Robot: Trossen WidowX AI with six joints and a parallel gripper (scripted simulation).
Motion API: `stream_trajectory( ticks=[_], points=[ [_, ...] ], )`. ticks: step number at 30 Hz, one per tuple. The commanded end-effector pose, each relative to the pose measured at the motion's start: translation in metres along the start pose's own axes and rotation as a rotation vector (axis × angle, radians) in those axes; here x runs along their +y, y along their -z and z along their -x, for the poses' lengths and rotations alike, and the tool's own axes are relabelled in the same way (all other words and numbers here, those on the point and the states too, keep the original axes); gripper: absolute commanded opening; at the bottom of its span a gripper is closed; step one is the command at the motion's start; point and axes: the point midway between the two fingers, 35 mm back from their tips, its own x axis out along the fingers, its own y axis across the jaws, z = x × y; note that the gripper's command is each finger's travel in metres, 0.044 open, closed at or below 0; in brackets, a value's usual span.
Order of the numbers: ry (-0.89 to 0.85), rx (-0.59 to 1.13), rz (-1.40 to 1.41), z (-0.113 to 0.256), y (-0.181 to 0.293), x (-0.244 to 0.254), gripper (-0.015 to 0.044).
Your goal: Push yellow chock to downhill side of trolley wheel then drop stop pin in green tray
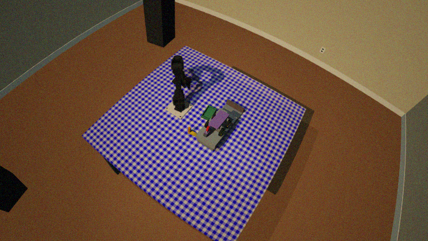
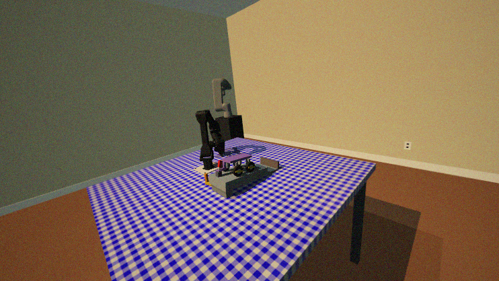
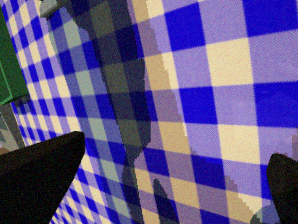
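- Trolley [image 1: 219, 119] [image 2: 236, 158] sits on ramp [image 1: 213, 141] [image 2: 223, 181]; overhead, stop pin [image 1: 207, 128] [image 2: 220, 163] at 8 o'clock.
- Chock [image 1: 192, 133] [image 2: 207, 180]: 8 o'clock, off ramp.
- Tray [image 1: 209, 112] [image 3: 11, 75]: 10 o'clock.
- End effector [image 1: 188, 83] [image 2: 222, 152] [image 3: 176, 152]: wide open, empty.

worktop [image 1: 156, 155] [image 2: 195, 223] [image 3: 232, 60]: blue & white gingham w/ paler purple-blue squares. trolley [image 1: 219, 119] [image 2: 237, 158]: purple deck, blk wheels w/ yellow hubs. ramp [image 1: 214, 140] [image 2: 226, 181]: grey, w/ brown end board [image 1: 235, 105] [image 2: 269, 163]. stop pin [image 1: 207, 128] [image 2: 220, 163]: red head. chock [image 1: 192, 132] [image 2: 206, 180]: yellow w/ orange handle. tray [image 1: 209, 112] [image 3: 12, 75]: green. arm [image 1: 178, 97] [image 2: 204, 136]: blk, on off-white base plate [image 1: 172, 111] [image 2: 200, 169]. floor [image 1: 74, 98] [image 2: 45, 237]: reddish-brown. walls: one tan [image 1: 284, 21] [image 2: 349, 69], one grey-green [image 1: 59, 26] [image 2: 104, 76]. tool [image 3: 176, 152]: blk fingers.
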Motion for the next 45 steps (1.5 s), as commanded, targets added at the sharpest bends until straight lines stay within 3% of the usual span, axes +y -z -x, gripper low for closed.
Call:
stream_trajectory(
  ticks=[1, 8, 27, 45],
  points=[
    [0.001, -0.002, -0.010, 0.000, 0.001, 0.000, 0.0374],
    [0.010, -0.087, -0.393, -0.009, 0.021, 0.019, 0.0190],
    [-0.092, -0.334, -1.554, -0.041, 0.062, 0.092, 0.0190],
    [-0.368, -0.524, -2.617, -0.072, 0.066, 0.171, 0.0190]
  ],
)
